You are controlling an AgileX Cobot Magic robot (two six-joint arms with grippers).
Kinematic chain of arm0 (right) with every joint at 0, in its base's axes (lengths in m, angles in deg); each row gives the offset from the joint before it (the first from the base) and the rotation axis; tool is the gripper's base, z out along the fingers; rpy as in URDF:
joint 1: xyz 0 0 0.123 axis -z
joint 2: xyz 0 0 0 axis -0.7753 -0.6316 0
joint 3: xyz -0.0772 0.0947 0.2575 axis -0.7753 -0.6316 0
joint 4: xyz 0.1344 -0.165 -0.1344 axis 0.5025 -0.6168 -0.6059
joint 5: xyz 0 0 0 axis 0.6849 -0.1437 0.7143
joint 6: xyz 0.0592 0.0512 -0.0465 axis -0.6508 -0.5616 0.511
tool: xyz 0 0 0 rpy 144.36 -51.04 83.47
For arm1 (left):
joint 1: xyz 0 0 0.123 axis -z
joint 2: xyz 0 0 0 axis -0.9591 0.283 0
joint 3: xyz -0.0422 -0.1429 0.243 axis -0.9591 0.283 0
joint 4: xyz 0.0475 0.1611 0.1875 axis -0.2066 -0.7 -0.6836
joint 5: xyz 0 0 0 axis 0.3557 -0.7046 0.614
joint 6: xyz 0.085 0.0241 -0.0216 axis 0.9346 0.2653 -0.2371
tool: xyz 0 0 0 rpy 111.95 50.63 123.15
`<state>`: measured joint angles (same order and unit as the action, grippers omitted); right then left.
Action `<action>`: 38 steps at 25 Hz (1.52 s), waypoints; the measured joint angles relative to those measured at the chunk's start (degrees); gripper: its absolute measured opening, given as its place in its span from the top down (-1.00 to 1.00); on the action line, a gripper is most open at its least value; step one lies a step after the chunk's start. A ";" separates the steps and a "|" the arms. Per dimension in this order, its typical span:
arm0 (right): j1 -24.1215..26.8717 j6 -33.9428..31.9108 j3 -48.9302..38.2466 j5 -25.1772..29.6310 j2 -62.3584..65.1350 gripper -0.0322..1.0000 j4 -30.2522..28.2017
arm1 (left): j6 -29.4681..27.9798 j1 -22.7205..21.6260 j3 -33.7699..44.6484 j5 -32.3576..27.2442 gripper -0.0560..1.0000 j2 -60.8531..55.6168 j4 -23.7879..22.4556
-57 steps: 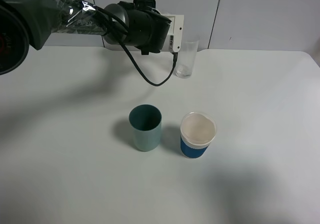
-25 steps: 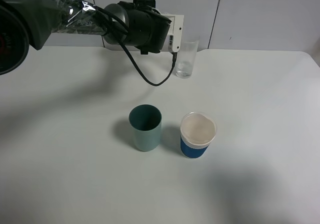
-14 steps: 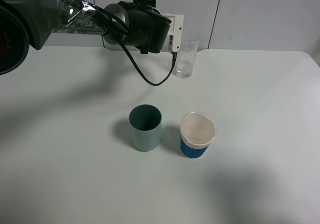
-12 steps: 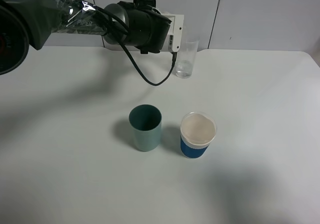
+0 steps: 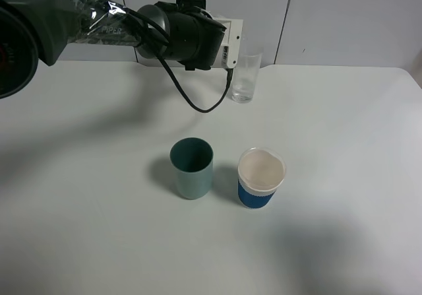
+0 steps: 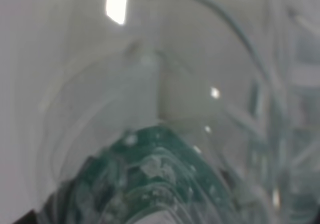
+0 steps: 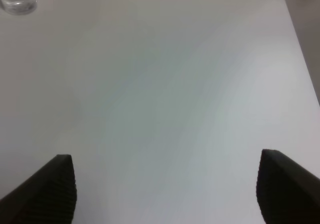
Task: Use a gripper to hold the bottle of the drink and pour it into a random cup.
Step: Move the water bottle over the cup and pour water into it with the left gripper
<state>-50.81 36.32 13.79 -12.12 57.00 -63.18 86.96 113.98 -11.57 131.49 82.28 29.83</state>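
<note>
The white-headed left gripper (image 5: pixel 230 45), evidently clamped on the small clear green-labelled plastic bottle (image 6: pixel 150 179) filling its wrist view, hung just beside the tall clear glass (image 5: pixel 244 77), bottle tipped glassward.

Bright, even light; soft shadows on the table (image 5: pixel 343 143); left wrist view perhaps glare-flecked, blurry.

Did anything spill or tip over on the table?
No, nothing stands out. The clear glass, the teal cup and the paper cup all stand upright, and the table around them shows no puddle or drips.
</note>
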 joint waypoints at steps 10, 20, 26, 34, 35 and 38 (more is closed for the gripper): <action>0.00 0.00 0.00 0.00 0.00 -0.50 0.00 | 2.26 0.00 0.00 0.00 -0.14 0.00 -0.13; 0.00 0.00 0.00 0.00 0.00 -0.50 0.00 | 2.44 0.00 0.00 0.00 -0.14 0.00 -0.37; 0.00 0.00 0.00 0.00 0.00 -0.50 0.00 | 2.44 0.00 0.00 0.00 -0.14 0.00 -0.47; 0.00 0.00 0.00 0.00 0.00 -0.50 0.00 | 2.44 0.00 0.00 0.00 -0.14 0.00 -0.47; 0.00 0.00 0.00 0.00 0.00 -0.50 0.00 | 2.44 0.00 0.00 0.00 -0.14 0.00 -0.47; 0.00 0.00 0.00 0.00 0.00 -0.50 0.00 | 2.44 0.00 0.00 0.00 -0.14 0.00 -0.47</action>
<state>-50.81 36.32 13.79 -12.12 57.00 -63.18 89.40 113.98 -11.57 131.49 82.28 29.36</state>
